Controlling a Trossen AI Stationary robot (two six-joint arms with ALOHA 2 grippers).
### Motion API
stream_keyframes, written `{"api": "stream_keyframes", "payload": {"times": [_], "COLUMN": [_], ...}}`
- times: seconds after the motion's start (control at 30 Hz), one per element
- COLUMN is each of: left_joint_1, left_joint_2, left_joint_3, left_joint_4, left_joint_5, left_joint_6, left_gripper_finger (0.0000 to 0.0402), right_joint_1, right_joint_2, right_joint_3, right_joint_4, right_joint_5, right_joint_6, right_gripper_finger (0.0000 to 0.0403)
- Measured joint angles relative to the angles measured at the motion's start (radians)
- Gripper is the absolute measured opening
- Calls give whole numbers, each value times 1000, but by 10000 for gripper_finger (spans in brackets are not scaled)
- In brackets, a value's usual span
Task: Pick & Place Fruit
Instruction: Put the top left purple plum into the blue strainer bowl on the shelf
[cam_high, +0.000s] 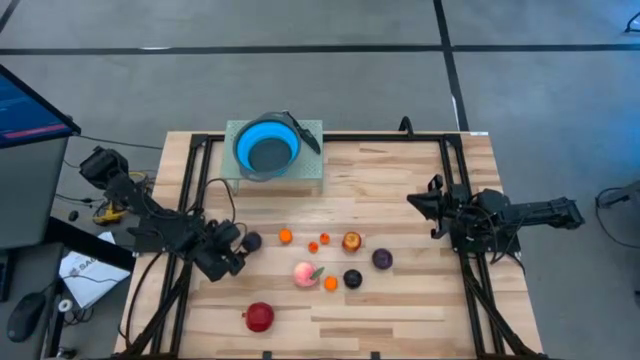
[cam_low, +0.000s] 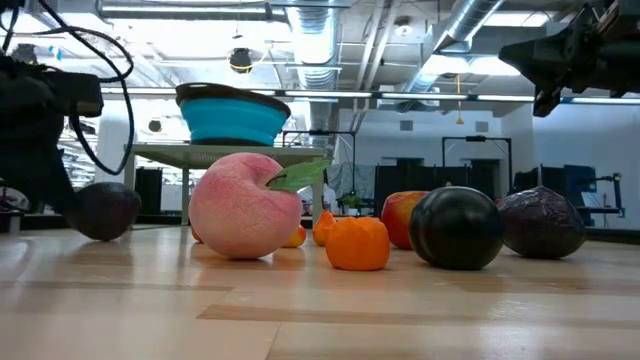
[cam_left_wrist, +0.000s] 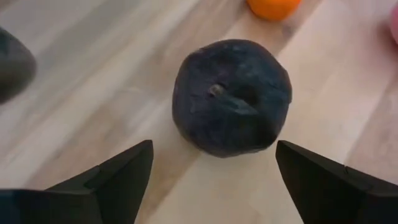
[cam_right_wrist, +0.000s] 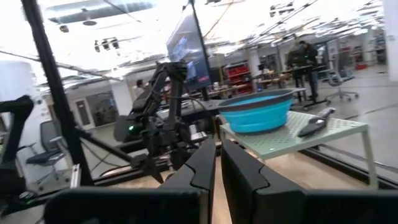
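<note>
1. The left gripper (cam_high: 238, 252) sits low over the left-centre of the wooden table (cam_high: 400, 310) in the high view, its 2 dark fingers (cam_left_wrist: 118, 180) spread wide in the left wrist view and holding nothing.
2. A dark purple plum (cam_left_wrist: 231, 98) lies on the boards just ahead of those fingers, clear of both; in the high view it is the dark ball (cam_high: 252, 241) right at the gripper's tip.
3. The right gripper (cam_high: 422, 203) hangs above the right side of the table, its fingers pressed together and empty in the right wrist view.
4. The rest of the fruit lies in the middle of the high view: 2 tiny oranges (cam_high: 285, 236), a red-orange fruit (cam_high: 352, 241), a pink peach (cam_high: 305, 274) with a green leaf, 2 other small oranges (cam_high: 331, 284), and 2 more dark plums (cam_high: 383, 259).
5. A red apple (cam_high: 259, 317) lies apart, at lower centre-left.
6. A blue bowl (cam_high: 267, 147) stands on a pale green stand (cam_high: 310, 172) at upper centre, with a dark utensil (cam_high: 305, 135) beside it.
</note>
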Motion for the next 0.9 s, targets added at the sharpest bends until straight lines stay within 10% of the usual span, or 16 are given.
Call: {"api": "stream_keyframes", "payload": {"times": [0.47,0.9], "left_joint_1": [-7,118], "left_joint_2": [0,0], "left_joint_3": [-170,-238], "left_joint_4": [353,556], "left_joint_5": [-218,-119], "left_joint_6": [96,131], "left_gripper_finger": [336,337], "right_joint_1": [0,0], "right_joint_2": [0,0], "right_joint_3": [0,0], "right_joint_4": [6,13], "right_joint_5": [26,27], "right_joint_6": [3,29], "right_gripper_finger": [21,21]}}
